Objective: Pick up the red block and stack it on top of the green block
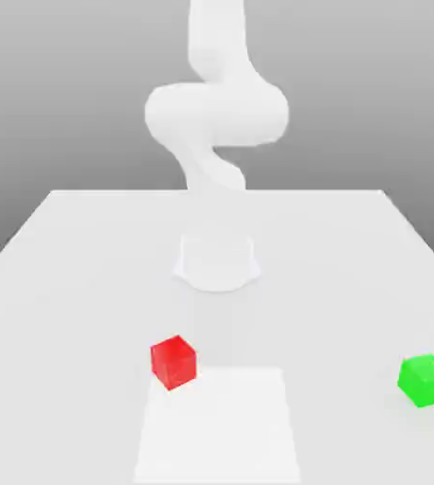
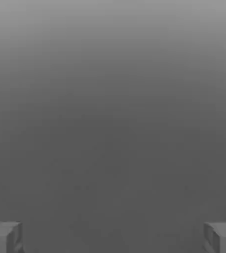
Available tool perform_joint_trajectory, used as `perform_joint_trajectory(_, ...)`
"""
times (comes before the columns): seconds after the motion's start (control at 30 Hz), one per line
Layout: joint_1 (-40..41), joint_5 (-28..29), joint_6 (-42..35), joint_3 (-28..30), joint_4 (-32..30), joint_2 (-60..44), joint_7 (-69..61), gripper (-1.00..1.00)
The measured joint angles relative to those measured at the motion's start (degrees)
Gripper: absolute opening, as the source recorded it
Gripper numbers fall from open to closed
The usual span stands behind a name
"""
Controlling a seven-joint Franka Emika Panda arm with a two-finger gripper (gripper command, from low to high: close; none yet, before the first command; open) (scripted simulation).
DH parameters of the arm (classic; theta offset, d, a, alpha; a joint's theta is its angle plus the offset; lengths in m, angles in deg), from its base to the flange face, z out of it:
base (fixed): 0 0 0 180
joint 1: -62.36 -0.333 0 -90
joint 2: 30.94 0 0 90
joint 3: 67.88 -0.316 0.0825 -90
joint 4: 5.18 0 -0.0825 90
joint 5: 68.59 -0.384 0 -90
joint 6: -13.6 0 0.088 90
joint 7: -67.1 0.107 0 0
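Note:
The red block (image 1: 173, 361) sits on the white table, slightly toward the exterior view's left of centre and near the front. Far off toward the exterior view's right, the green block (image 1: 424, 380) rests on the table, well apart from the red one. In the hand view my gripper (image 2: 113, 238) is open, its two grey fingertips (image 2: 4, 237) standing wide apart with nothing between them, against a plain grey backdrop. Neither block is touched by anything.
The white arm (image 1: 216, 114) rises from its round base (image 1: 217, 260) at the middle of the table (image 1: 69, 284), behind the blocks. A paler square patch (image 1: 216, 426) lies on the table just beside the red block.

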Motion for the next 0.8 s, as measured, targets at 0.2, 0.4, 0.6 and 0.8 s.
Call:
perform_joint_trajectory(0.2,4.3,-2.1,8.1,-0.5,-10.9,-9.9,9.8,0.0)
perform_joint_trajectory(0.4,8.8,-3.0,16.4,-2.7,-22.3,-20.1,21.2,0.0)
perform_joint_trajectory(0.6,13.6,-1.1,29.1,-4.6,-32.6,-36.3,35.4,0.0)
perform_joint_trajectory(0.8,12.0,2.4,40.9,-1.7,-32.0,-50.2,39.3,0.0)
